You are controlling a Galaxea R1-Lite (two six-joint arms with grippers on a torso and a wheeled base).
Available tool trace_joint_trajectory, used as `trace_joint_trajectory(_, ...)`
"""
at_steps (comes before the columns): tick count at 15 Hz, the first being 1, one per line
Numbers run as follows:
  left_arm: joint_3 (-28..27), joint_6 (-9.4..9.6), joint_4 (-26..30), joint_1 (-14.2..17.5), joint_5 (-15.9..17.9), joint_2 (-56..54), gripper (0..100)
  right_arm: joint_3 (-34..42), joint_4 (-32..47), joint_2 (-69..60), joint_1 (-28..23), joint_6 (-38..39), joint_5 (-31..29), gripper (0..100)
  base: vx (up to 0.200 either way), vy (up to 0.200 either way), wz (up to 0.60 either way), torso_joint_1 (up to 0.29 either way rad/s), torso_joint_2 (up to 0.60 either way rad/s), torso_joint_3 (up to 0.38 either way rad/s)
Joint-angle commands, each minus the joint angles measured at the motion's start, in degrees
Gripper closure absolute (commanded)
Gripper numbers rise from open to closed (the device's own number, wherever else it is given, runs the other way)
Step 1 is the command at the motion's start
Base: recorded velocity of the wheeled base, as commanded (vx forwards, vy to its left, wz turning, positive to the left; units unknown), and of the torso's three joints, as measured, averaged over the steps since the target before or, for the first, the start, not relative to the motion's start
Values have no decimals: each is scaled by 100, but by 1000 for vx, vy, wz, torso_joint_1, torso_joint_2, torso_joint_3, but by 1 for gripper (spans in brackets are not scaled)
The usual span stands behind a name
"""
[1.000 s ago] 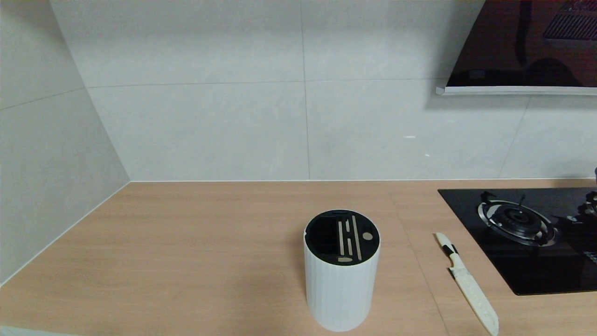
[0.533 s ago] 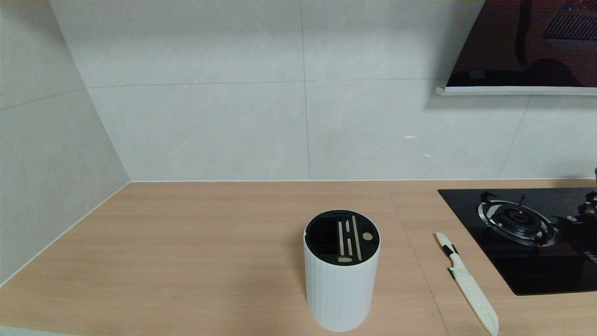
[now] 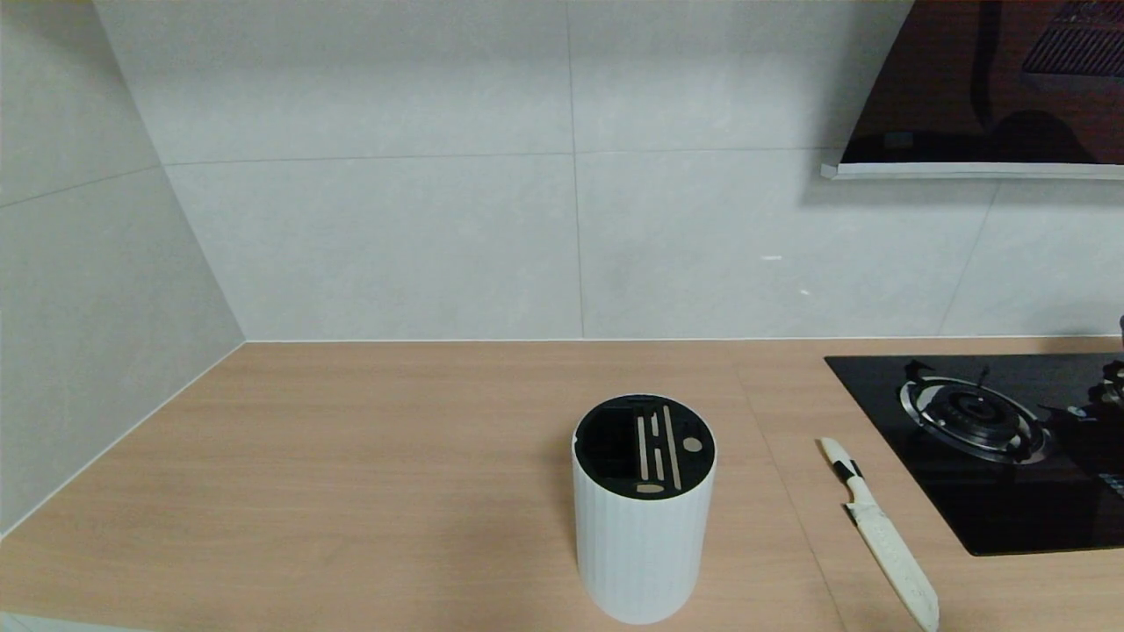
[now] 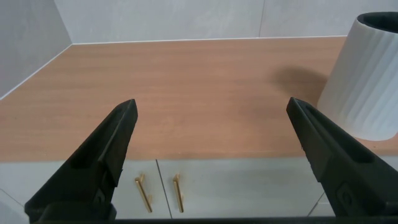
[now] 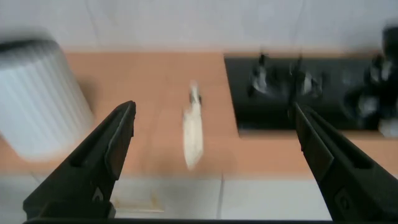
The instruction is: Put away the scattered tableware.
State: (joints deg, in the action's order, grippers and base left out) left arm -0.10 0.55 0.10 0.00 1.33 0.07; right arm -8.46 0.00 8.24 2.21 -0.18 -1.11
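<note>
holder [image 3: 643, 535]: white, vertical ribs, black top with beige slots | knife [image 3: 881, 540] right of holder: cream, speckled, one black band | counter [image 3: 395, 456]: light wood grain | hob [image 3: 992, 505] right of holder: glossy black | wall [image 3: 439, 246] behind holder: pale grey tiles

knife [image 5: 193, 134] lies between white holder [image 5: 37, 93] and hob [image 5: 298, 93].

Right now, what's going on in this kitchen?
Nothing is being held yet. A white knife lies flat on the wooden counter between the ribbed white holder and the stove. The left gripper and right gripper are both open in front of the counter, the right one facing the knife.
</note>
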Motion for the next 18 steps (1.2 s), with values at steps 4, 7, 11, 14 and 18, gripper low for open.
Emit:
trace_joint_trajectory(4,1,7,-1,0,-1,1,0,-622,-53,2410,192,27,181,0,0,0,0,0,0,0)
trace_joint_trajectory(7,1,7,-1,0,-1,1,0,-771,-396,3922,351,18,181,0,0,0,0,0,0,0)
trace_joint_trajectory(11,1,7,-1,0,-1,1,0,-718,-1556,5864,456,27,172,0,0,0,0,0,0,0)
trace_joint_trajectory(14,1,-2,-1,0,-1,1,0,-657,-2672,7376,447,27,120,0,0,0,0,0,0,0)
trace_joint_trajectory(18,1,7,-1,0,-1,1,0,-657,-3955,8835,447,36,93,0,0,0,0,0,0,0)
